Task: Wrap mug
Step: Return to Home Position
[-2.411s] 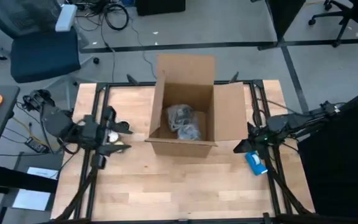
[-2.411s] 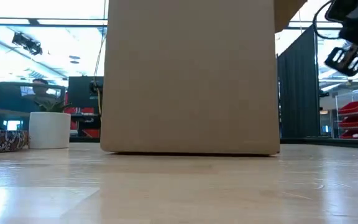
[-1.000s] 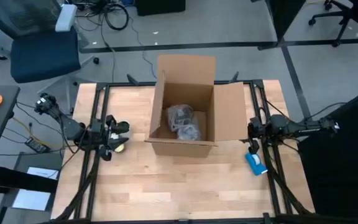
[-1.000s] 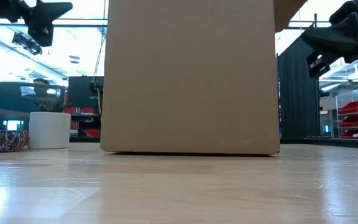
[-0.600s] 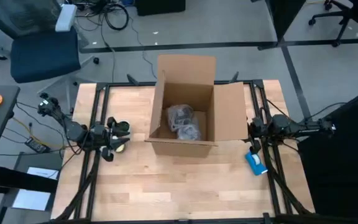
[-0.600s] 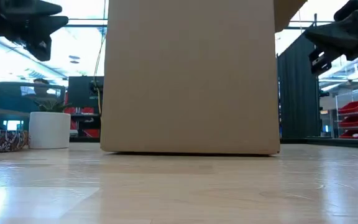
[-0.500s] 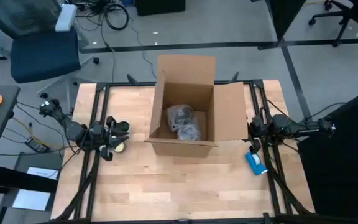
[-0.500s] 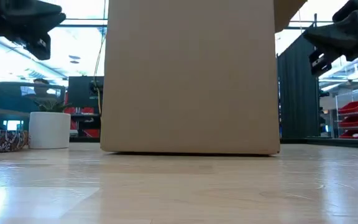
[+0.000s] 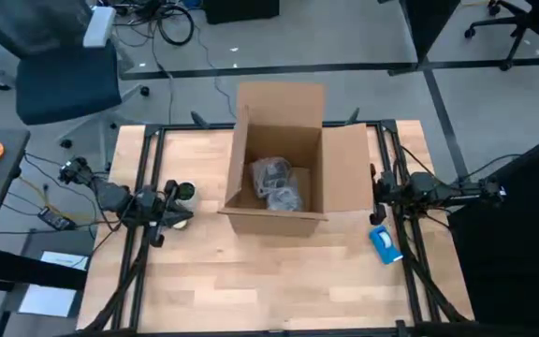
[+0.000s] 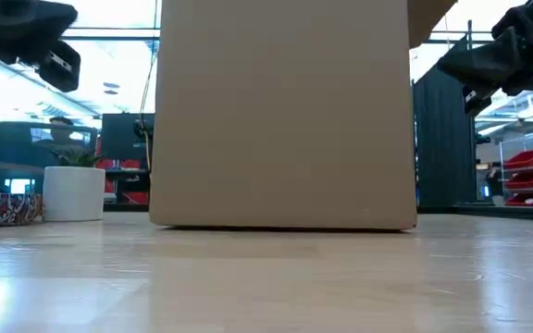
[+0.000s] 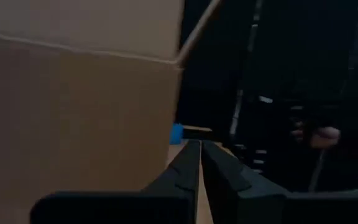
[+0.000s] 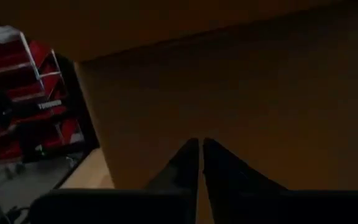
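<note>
The mug does not show in any view. An open cardboard box (image 9: pixel 279 168) stands on the middle of the table's far half. A crumpled bundle of clear-grey wrap (image 9: pixel 277 184) lies on its floor, and I cannot tell what is inside it. My left gripper (image 9: pixel 178 208) hovers shut to the left of the box, pointing at its left wall (image 11: pixel 73 106). My right gripper (image 9: pixel 377 195) hovers shut to the right of the box, close to the opened right flap (image 12: pixel 229 93). Neither gripper has anything between its fingers.
A small blue object (image 9: pixel 385 243) lies on the table near its right edge, just nearer than my right gripper. The box fills the middle of the low view (image 10: pixel 280 111). A white pot (image 10: pixel 72 192) and a patterned bowl (image 10: pixel 3 208) show at the left behind it.
My left gripper has turned about its wrist and drawn back a little toward the table's left edge, sinking slightly in the low view. The box and the bundle have stayed where they were.
</note>
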You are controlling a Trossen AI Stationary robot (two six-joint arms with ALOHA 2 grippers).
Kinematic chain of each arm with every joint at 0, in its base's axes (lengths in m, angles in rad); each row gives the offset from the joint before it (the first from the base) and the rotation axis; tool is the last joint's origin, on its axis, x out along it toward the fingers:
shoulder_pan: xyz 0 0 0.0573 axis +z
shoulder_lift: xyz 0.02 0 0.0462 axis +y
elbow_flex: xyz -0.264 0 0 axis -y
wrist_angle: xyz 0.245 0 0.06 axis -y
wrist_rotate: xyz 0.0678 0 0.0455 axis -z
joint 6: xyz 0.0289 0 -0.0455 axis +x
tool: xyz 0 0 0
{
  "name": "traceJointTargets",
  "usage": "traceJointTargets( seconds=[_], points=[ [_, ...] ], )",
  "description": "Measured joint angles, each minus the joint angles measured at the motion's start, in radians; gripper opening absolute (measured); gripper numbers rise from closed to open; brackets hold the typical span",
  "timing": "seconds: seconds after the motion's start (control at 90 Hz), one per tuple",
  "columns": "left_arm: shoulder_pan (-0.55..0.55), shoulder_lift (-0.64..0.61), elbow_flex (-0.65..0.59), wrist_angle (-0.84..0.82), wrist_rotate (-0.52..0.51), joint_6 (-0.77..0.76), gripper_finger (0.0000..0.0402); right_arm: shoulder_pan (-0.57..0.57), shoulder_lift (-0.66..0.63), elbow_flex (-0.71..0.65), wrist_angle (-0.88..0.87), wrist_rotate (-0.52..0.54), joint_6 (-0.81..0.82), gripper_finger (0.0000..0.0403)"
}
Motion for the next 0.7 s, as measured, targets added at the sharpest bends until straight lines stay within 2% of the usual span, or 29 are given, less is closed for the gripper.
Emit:
traceJointTargets(
  seconds=[0.178, 0.7],
  points=[
    [0.000, 0.000, 0.000, -0.001, -0.037, 0.052, 0.0000, 0.000, 0.000, 0.000, 0.006, 0.000, 0.006, 0.0000],
    [0.000, 0.000, 0.000, -0.001, -0.062, 0.050, 0.0000, 0.000, 0.000, 0.000, 0.009, -0.002, 0.006, 0.0001]
  ],
)
